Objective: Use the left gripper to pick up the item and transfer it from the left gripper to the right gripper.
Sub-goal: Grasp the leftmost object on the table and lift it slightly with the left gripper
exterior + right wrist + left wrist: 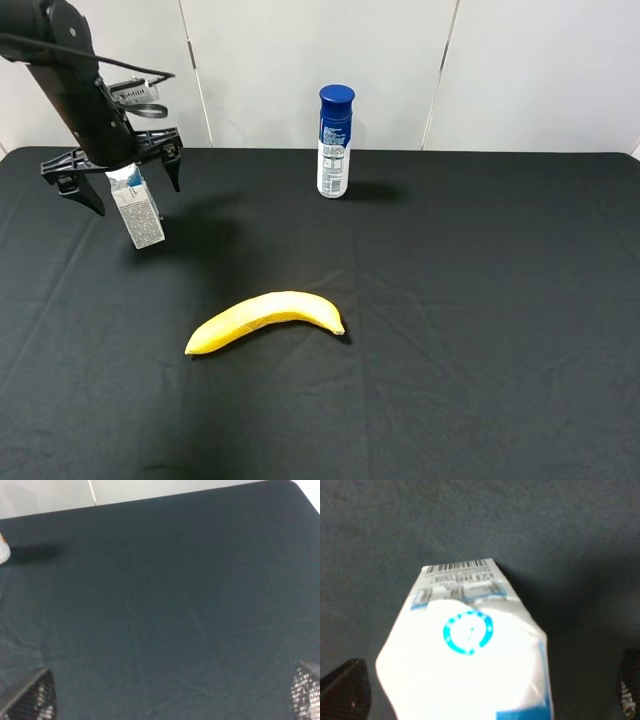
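Note:
The item, a small white carton (138, 208) with grey print and a teal-blue top, stands slightly tilted on the black table at the left. My left gripper (125, 183) hangs over its top with the jaws spread wide on either side, not touching it. In the left wrist view the carton (465, 645) fills the middle, and the dark fingertips (345, 690) sit far apart at the picture's corners. My right gripper (170, 697) is open and empty over bare cloth. It is out of the exterior high view.
A yellow banana (265, 317) lies in the middle front of the table. A blue-capped white spray can (334, 142) stands at the back centre; its edge shows in the right wrist view (3, 551). A white wall runs behind the black tablecloth (480, 300).

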`<control>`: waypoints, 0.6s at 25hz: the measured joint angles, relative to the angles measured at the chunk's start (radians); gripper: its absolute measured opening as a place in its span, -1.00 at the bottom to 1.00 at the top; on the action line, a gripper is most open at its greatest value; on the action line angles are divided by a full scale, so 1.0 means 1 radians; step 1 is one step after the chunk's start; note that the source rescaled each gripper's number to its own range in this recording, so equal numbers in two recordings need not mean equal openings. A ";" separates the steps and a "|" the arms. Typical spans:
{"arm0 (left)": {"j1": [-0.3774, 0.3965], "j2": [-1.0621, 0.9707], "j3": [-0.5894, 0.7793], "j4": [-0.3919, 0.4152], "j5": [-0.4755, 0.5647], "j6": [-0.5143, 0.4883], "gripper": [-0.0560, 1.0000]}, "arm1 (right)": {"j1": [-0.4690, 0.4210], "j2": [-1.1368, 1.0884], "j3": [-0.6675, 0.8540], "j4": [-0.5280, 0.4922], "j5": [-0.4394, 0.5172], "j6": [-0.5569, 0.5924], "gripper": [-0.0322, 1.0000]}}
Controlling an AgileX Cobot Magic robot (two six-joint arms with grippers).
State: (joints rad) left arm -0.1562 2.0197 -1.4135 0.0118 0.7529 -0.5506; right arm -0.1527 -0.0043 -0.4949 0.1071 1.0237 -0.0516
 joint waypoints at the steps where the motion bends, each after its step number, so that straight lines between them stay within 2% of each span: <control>1: 0.000 0.004 0.000 0.000 -0.002 0.000 0.94 | 0.000 0.000 0.000 0.000 0.000 0.000 0.99; 3: 0.000 0.007 0.000 0.000 -0.006 0.000 0.84 | 0.000 0.000 0.000 0.000 0.000 0.000 0.99; 5: 0.000 0.008 0.000 0.000 -0.017 0.000 0.63 | 0.000 0.000 0.000 0.000 0.000 0.000 0.99; 6: 0.000 0.008 0.000 0.000 -0.017 0.000 0.63 | 0.000 0.000 0.000 0.000 0.000 0.000 0.99; 9: 0.000 0.008 0.000 0.000 -0.022 0.000 0.20 | 0.000 0.000 0.000 0.001 0.000 0.000 0.99; 14: 0.000 0.008 0.000 0.008 -0.022 0.003 -0.72 | 0.000 0.000 0.000 0.001 0.000 0.000 0.99; 15: 0.000 0.008 0.000 0.009 -0.022 0.004 -0.85 | 0.000 0.000 0.000 0.001 0.000 0.000 0.99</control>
State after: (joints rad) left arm -0.1562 2.0281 -1.4135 0.0204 0.7305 -0.5465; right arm -0.1527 -0.0043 -0.4949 0.1080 1.0237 -0.0516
